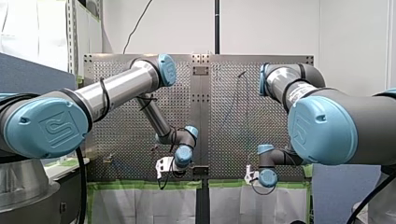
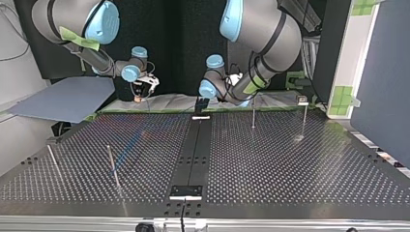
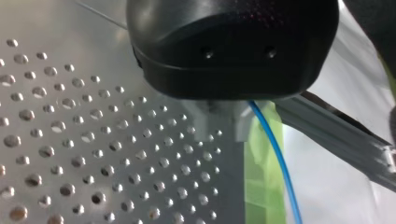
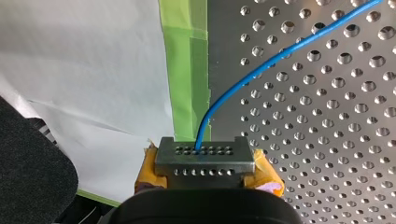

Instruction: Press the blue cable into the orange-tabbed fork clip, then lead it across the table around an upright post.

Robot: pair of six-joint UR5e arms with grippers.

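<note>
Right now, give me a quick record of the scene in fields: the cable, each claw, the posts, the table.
Blue cable: leads from the right claw out over the table
Right claw: shut on the blue cable, yellow pads showing
Left claw: by the green tape at the table's edge, blue cable passing beside it
Posts: thin rods on both halves of the top view
Table: perforated metal

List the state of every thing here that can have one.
thin blue cable: one end gripped, rest running free over the perforated metal table.
my yellow-padded right gripper: shut on the blue cable.
my black left gripper: cable runs out beside it; grip unclear.
thin upright metal post: standing, nothing around it.
</note>
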